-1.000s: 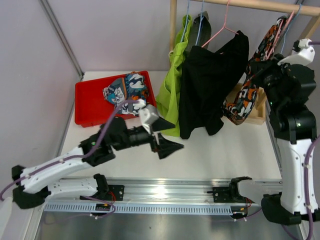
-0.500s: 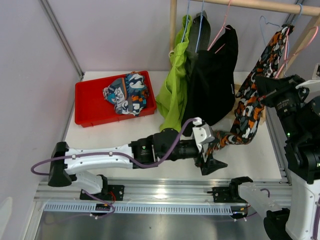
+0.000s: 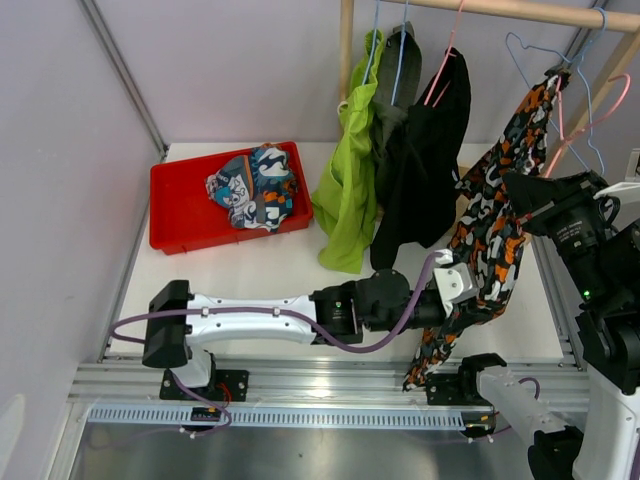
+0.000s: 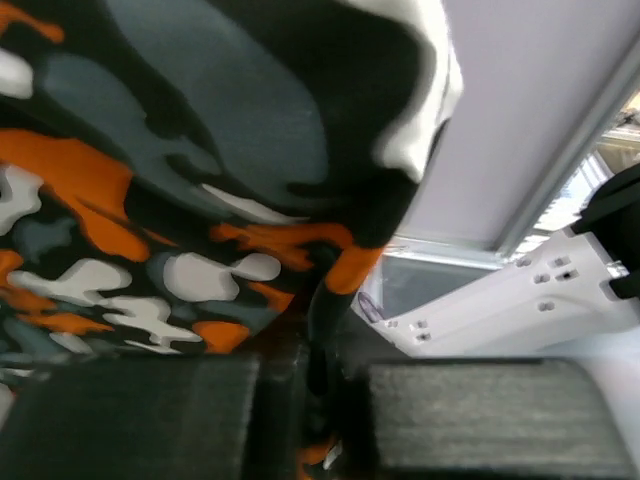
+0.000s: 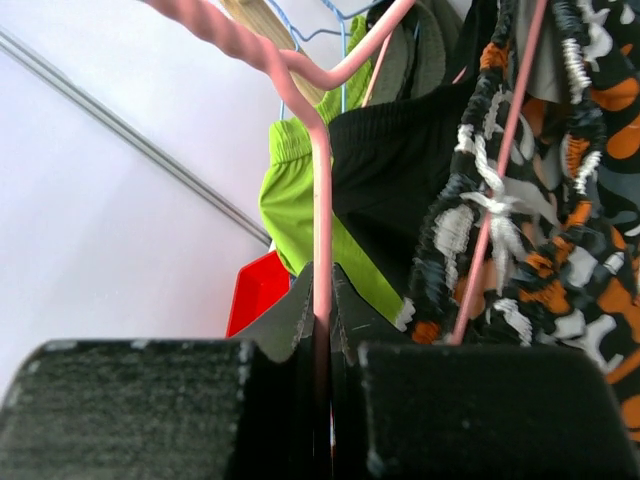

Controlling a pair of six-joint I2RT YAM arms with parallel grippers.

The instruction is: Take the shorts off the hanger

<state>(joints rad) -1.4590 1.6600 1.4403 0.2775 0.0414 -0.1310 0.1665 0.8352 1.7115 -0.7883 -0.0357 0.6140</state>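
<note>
The orange-black-white patterned shorts (image 3: 490, 240) hang stretched from a pink hanger (image 3: 556, 130) at the right. My left gripper (image 3: 452, 312) is shut on their lower part; in the left wrist view the patterned fabric (image 4: 150, 180) runs down between the closed fingers of the left gripper (image 4: 320, 420). My right gripper (image 3: 525, 190) is shut on the pink hanger, whose wire (image 5: 322, 180) is pinched in the right gripper (image 5: 322, 330). Lime green shorts (image 3: 345, 190), dark grey-olive shorts (image 3: 395, 90) and black shorts (image 3: 425, 170) hang from the rail. Teal-orange-white shorts (image 3: 250, 185) lie in the red bin.
The red bin (image 3: 180, 215) stands at the back left of the table. A wooden rail (image 3: 500, 8) on a wooden post (image 3: 346, 40) carries the hangers, including a bare blue one (image 3: 530, 45). The left arm stretches across the table's front.
The left arm swung right from in front of the bin to the patterned shorts and shut on them. The right arm moved towards the front of the table with the hanger, and the shorts now hang stretched.
</note>
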